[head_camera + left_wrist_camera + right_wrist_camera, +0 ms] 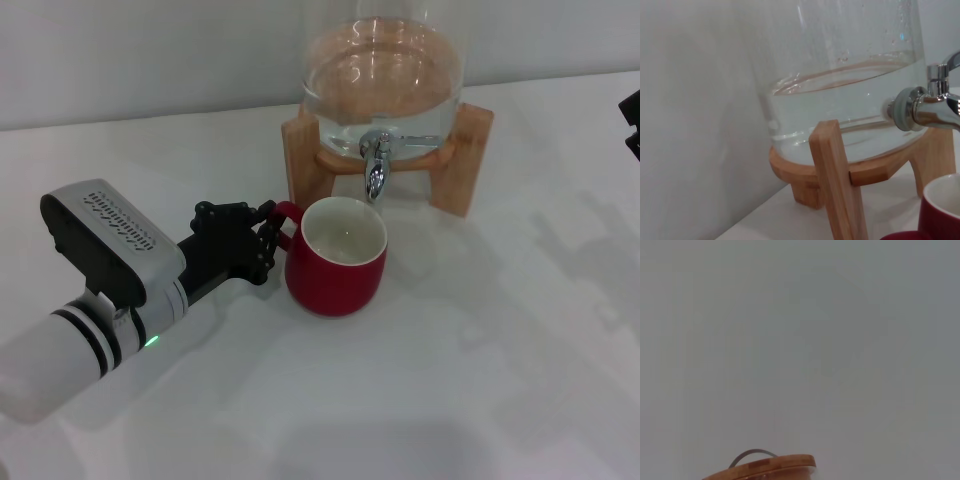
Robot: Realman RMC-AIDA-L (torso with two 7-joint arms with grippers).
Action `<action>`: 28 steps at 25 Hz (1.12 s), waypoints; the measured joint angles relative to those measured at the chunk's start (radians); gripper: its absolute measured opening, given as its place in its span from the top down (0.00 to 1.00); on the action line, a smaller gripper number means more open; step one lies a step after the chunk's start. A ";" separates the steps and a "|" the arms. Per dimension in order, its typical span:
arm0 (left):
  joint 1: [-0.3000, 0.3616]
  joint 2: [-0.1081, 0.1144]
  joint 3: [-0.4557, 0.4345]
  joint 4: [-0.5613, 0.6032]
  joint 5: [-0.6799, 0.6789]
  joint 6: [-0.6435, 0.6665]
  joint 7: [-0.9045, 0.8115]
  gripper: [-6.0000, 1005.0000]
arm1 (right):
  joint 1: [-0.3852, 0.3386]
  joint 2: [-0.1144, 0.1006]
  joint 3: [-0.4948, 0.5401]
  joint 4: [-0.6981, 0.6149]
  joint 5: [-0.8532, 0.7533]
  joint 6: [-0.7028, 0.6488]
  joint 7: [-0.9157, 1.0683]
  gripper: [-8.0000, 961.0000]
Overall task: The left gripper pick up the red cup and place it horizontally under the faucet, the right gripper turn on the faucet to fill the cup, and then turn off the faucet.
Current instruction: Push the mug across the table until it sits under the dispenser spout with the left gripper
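Head view showed the left gripper [268, 240] clenched on the handle of the red cup [336, 256], which stood upright on the table [480, 350] below the faucet [376, 166]. The right gripper [630, 120] sat at the far right edge, its grip state impossible to tell. Left wrist view showed the faucet [927, 107] above the cup's rim [942, 200], slightly off-centre, so water might splash outside it. Right wrist view showed only the dispenser lid [762, 469].

No text, label, brand or number can be read anywhere — not on the cup [335, 262], the dispenser [384, 85], its stand [465, 160] or the left arm's grey housing [110, 240] — only ribbed slots there.
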 joint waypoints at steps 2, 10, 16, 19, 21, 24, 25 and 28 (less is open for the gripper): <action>0.000 0.001 0.000 0.000 0.001 0.001 0.000 0.89 | 0.000 0.000 0.000 0.000 0.000 -0.001 0.001 0.12; 0.002 0.001 -0.005 0.000 -0.004 0.002 0.000 0.85 | 0.001 0.000 0.000 0.000 0.000 -0.002 0.001 0.12; 0.004 0.002 -0.010 -0.002 -0.019 0.015 0.000 0.78 | 0.007 0.000 0.000 0.000 0.000 0.000 0.002 0.12; 0.002 0.003 -0.010 -0.004 -0.020 0.026 0.000 0.72 | 0.009 0.000 0.000 0.000 0.000 0.000 0.002 0.12; 0.001 0.003 -0.010 -0.004 -0.020 0.032 0.000 0.68 | 0.009 0.000 0.000 0.000 0.000 -0.001 0.002 0.12; -0.003 0.004 -0.006 -0.005 -0.020 0.050 -0.005 0.62 | 0.010 0.000 0.001 -0.001 0.000 -0.002 0.002 0.12; -0.005 0.004 -0.004 -0.005 -0.019 0.054 -0.007 0.61 | 0.011 0.000 0.001 -0.001 0.000 -0.002 0.002 0.12; -0.010 0.004 -0.001 -0.006 -0.016 0.066 -0.009 0.57 | 0.013 0.000 0.002 -0.002 0.000 -0.002 0.002 0.12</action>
